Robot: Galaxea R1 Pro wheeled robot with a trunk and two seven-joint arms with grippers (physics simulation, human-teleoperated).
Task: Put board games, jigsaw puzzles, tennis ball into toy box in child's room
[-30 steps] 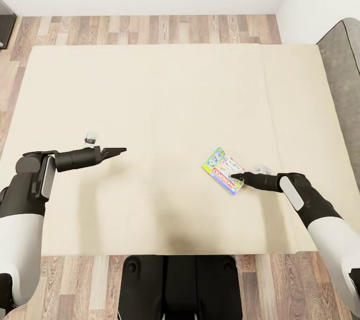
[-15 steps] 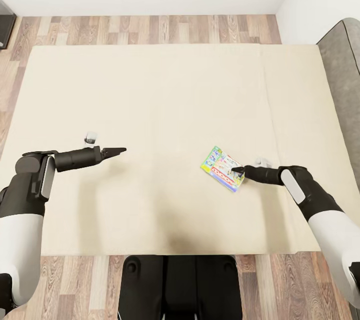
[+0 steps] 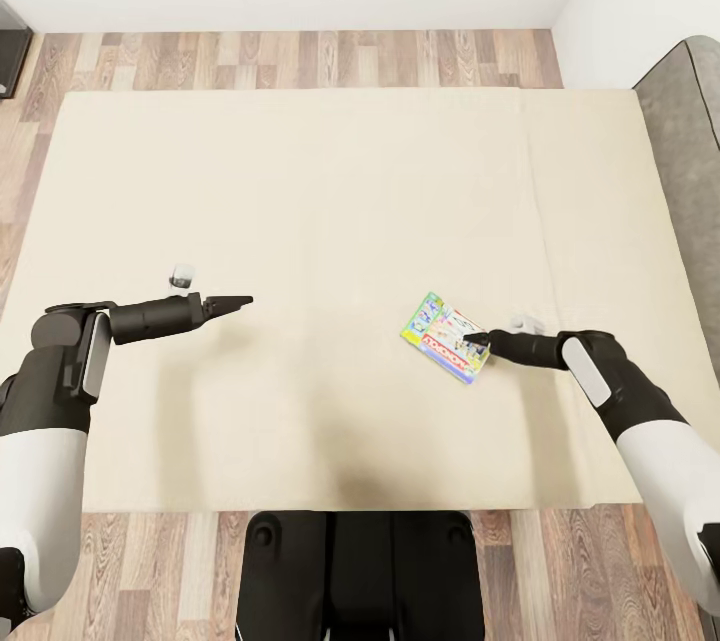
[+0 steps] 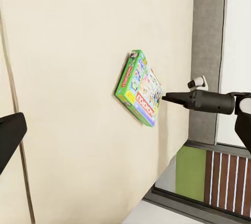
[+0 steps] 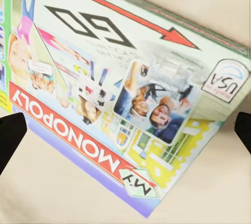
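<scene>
A colourful My Monopoly board game box [image 3: 440, 335] lies flat on the cream bed [image 3: 300, 171], right of the middle. My right gripper [image 3: 474, 338] is over the right part of the box's lid. The right wrist view has the box lid [image 5: 104, 77] close up, and the two fingertips [image 5: 10, 135] stand wide apart at either side, so the gripper is open above it. My left gripper [image 3: 244, 301] hovers open over bare bedding, far to the left of the box. From the left wrist view, the box [image 4: 137, 88] has the right gripper [image 4: 166, 97] against it.
A grey padded headboard [image 3: 690, 151] runs along the bed's right side. Wooden floor [image 3: 300, 56] lies beyond the far edge, with a dark piece of furniture [image 3: 10, 51] at the far left. My base [image 3: 360, 571] stands at the bed's near edge.
My right gripper has shifted slightly away from me over the box, and the box has nudged a little with it. The left arm has stayed still.
</scene>
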